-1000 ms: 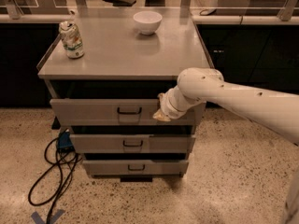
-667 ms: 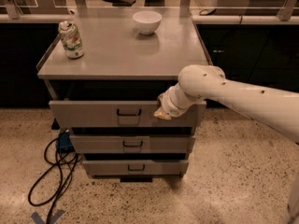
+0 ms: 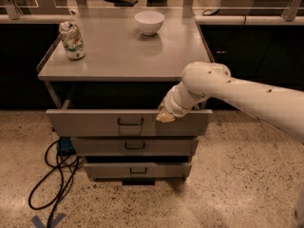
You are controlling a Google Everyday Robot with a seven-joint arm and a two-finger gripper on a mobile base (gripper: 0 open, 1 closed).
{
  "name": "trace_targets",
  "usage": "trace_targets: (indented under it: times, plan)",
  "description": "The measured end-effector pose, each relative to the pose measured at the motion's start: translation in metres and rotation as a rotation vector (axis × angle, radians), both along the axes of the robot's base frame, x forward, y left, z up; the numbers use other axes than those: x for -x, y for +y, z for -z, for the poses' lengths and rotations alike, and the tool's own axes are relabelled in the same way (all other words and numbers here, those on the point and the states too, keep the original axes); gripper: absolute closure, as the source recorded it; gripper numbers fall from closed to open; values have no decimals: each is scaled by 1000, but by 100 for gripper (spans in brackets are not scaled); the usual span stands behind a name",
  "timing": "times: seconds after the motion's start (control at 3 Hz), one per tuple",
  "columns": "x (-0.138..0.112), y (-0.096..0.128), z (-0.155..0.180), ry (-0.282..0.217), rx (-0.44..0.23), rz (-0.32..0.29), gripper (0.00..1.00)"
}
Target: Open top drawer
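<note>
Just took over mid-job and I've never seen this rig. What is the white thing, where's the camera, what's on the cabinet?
The white tube from the right is the robot's single arm. Its gripper sits at the top edge of the top drawer, right of the dark handle; it grips that edge and is pulling the drawer out. That drawer stands pulled out past the two lower drawers. One camera looks down from in front; its mount is not known. On the cabinet top stand a drinks can and a white bowl. Cables lie on the floor, left.
</note>
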State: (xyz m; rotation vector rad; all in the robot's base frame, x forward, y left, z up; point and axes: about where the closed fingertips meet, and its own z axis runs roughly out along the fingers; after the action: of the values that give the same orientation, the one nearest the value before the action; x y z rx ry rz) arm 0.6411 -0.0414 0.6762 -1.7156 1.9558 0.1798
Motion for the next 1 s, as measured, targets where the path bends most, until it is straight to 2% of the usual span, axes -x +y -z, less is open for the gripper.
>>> trace_targets:
  times: [0.33, 0.67, 1.0]
  plan:
    - [23, -6, 5, -22, -7, 17, 100]
    - [26, -7, 1, -26, -8, 20, 100]
    - [53, -14, 6, -44, -9, 47, 100]
